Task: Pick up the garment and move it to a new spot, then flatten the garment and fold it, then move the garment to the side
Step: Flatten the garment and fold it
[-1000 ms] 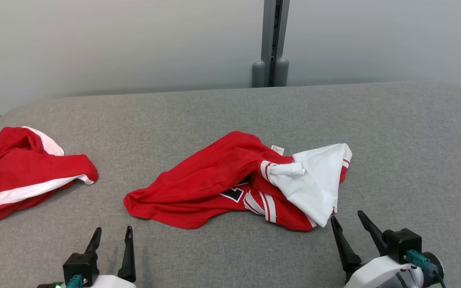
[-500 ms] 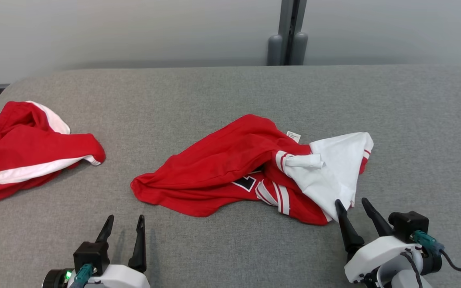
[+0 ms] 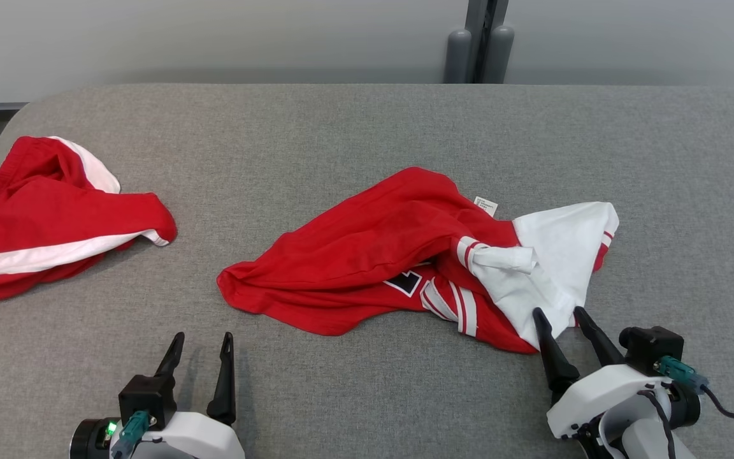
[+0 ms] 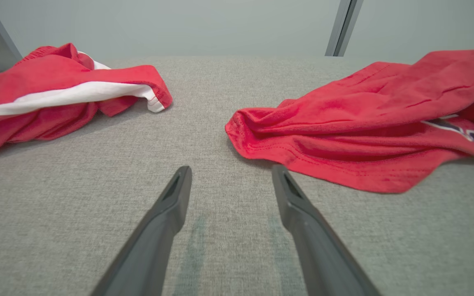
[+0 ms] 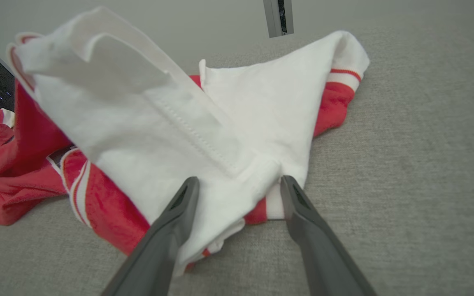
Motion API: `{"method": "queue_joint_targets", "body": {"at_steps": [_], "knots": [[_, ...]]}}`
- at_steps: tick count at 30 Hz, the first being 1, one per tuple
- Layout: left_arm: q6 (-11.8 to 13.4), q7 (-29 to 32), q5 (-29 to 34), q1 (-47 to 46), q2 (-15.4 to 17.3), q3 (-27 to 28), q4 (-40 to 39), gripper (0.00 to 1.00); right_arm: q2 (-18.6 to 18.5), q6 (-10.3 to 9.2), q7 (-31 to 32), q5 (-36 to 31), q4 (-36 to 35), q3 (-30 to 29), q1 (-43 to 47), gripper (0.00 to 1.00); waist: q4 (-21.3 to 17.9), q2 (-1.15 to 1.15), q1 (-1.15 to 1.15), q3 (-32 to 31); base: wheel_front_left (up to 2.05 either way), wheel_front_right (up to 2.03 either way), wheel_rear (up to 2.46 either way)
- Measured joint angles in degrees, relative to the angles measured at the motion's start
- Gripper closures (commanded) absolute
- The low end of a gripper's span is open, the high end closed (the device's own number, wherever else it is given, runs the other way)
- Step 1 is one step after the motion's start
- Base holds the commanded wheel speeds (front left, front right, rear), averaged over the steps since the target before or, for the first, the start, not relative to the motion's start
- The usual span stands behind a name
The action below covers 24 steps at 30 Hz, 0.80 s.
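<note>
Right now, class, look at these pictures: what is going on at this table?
A two-armed robot seems about to pick up the crumpled red and white garment in the middle of the grey table. Its right gripper is open, fingers either side of the garment's white near corner, not yet closed. The left gripper is open too, over bare table short of the red hem. A second red garment lies apart at the left.
</note>
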Motion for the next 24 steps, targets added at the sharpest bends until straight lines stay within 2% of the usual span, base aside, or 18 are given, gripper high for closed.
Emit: {"method": "queue_joint_targets", "body": {"at_steps": [5,6,7,8,9,10,11,18,24], "knots": [[0.0,0.0,-0.1,-0.2,0.0,-0.5,0.0,0.00,0.0,0.00,0.0,0.4,0.0,-0.6,-0.1,0.00,0.1,0.00,0.00,0.3,0.00,0.00,0.00],[0.0,0.0,-0.1,-0.2,0.0,-0.6,0.0,0.00,0.0,0.00,0.0,0.9,-0.1,-0.4,-0.1,0.04,0.1,0.00,0.00,0.3,0.00,0.00,0.00],[0.0,0.0,-0.1,-0.4,0.0,-0.6,0.0,0.00,0.0,0.00,0.0,1.4,-0.3,-0.3,-0.2,0.18,0.1,0.00,0.00,0.4,0.00,0.00,0.00],[0.0,0.0,-0.2,-0.5,0.0,-0.7,0.0,0.00,0.0,0.00,0.0,1.6,-0.4,-0.1,-0.3,0.45,0.1,0.00,0.00,0.5,0.00,0.00,0.00],[0.0,0.0,-0.2,-0.6,0.0,-0.7,0.0,0.00,0.0,0.01,0.0,1.8,-0.6,0.0,-0.4,0.68,0.1,0.00,0.00,0.6,0.00,0.00,0.00],[0.0,0.0,-0.2,-0.8,0.0,-0.8,0.0,0.00,0.0,0.00,0.0,2.0,-0.9,0.0,-0.5,0.81,0.1,0.00,0.00,0.6,0.00,0.00,0.00],[0.0,0.0,-0.3,-0.9,0.0,-0.8,0.0,0.00,0.0,0.00,0.0,2.3,-1.1,0.0,-0.5,1.00,0.1,0.00,0.00,0.7,0.00,0.00,0.00],[0.0,0.0,-0.4,-1.0,0.0,-0.7,0.0,0.00,0.0,0.00,0.0,1.4,-4.4,-2.7,-0.5,1.00,-0.4,0.00,0.00,0.8,0.00,0.00,0.00],[0.1,0.0,-1.2,-1.0,0.0,-0.7,-0.5,0.00,-0.4,0.01,0.0,-4.0,-14.9,-9.4,-0.4,1.00,-1.6,0.00,0.00,0.0,0.00,0.00,0.00]]}}
